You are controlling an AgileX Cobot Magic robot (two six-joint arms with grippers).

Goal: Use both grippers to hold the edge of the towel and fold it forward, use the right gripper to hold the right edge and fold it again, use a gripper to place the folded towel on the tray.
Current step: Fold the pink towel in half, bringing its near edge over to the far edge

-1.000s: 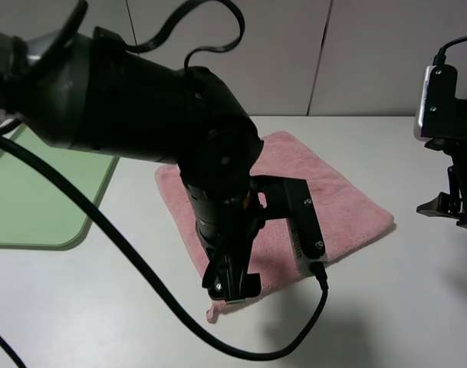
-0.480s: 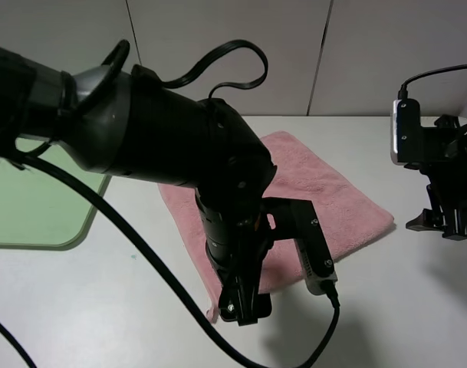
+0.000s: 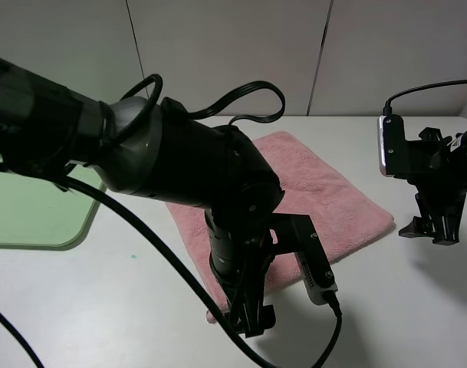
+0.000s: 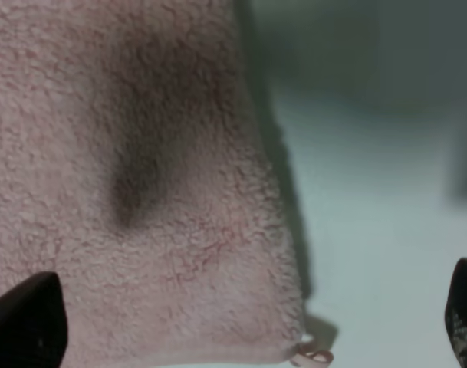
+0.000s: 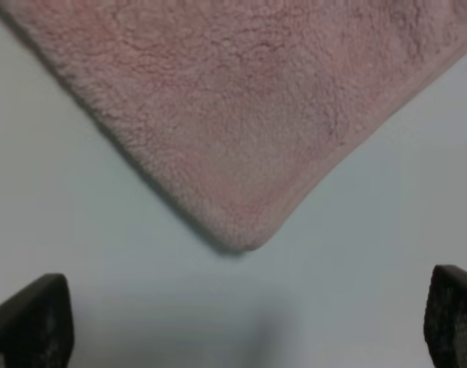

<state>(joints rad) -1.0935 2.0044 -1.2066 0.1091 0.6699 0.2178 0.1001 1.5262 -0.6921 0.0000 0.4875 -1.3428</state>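
The towel point(image 3: 333, 192) lies flat mid-frame on the table point(image 3: 417, 314). The left end effector point(image 3: 250, 318), spread wide, hangs over its lower-centre corner. The right end effector point(image 3: 429, 228), also spread, waits beside the right-hand corner, likely so both can lift together.

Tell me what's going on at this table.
Two robot arms are setting up to fold the pink towel, which lies flat on the white table. The left gripper hovers open over its near corner, the right gripper open near its right corner. Neither holds anything yet. The green tray sits at the left.
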